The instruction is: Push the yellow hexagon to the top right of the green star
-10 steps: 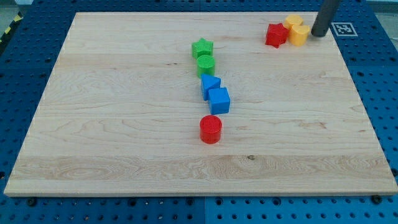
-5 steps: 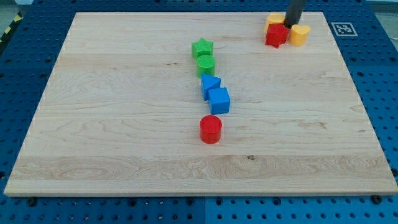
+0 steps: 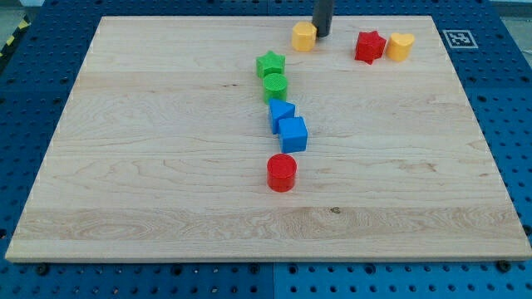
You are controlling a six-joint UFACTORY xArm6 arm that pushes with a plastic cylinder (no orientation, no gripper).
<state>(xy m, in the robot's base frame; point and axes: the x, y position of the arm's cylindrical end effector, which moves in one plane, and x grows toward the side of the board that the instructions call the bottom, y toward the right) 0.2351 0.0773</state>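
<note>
The yellow hexagon (image 3: 303,36) lies near the board's top edge, up and to the right of the green star (image 3: 270,63). My tip (image 3: 321,34) touches the hexagon's right side. The dark rod rises out of the view's top. A gap of bare wood separates the hexagon from the green star.
A green cylinder (image 3: 275,85) sits just below the star, then a blue block (image 3: 281,112), a blue cube (image 3: 293,134) and a red cylinder (image 3: 282,172) in a line downward. A red star (image 3: 369,46) and another yellow block (image 3: 400,46) lie at the top right. The wooden board (image 3: 150,166) has blue pegboard around it.
My tip has swept left along the top edge, pushing the yellow hexagon away from the red star and the other yellow block, toward the green star.
</note>
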